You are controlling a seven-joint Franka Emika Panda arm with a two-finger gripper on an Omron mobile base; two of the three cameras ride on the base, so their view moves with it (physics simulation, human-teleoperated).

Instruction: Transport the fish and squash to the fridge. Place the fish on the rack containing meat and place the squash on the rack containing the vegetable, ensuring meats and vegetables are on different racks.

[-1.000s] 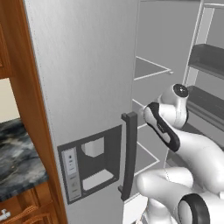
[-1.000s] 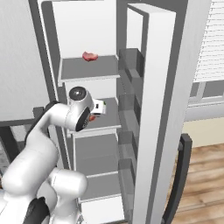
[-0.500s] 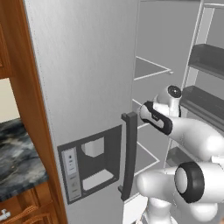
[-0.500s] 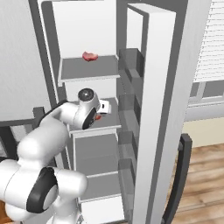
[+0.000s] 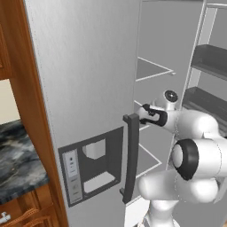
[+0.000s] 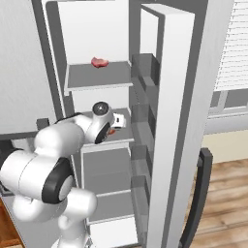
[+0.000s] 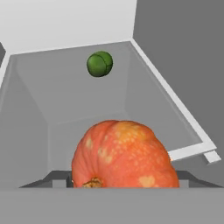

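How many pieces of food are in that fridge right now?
3. A reddish piece of meat lies on the upper shelf. An orange squash is held in the gripper, and a green round vegetable lies further back on a lower shelf. More may be hidden.

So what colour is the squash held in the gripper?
Orange-red with pale yellow blotches; the squash shows best in the hand view.

Base views flank the arm, facing the open fridge (image 6: 174, 97) (shelves shared); hand view looks closely along a rack (image 7: 183, 113) at the squash (image 7: 124, 155).
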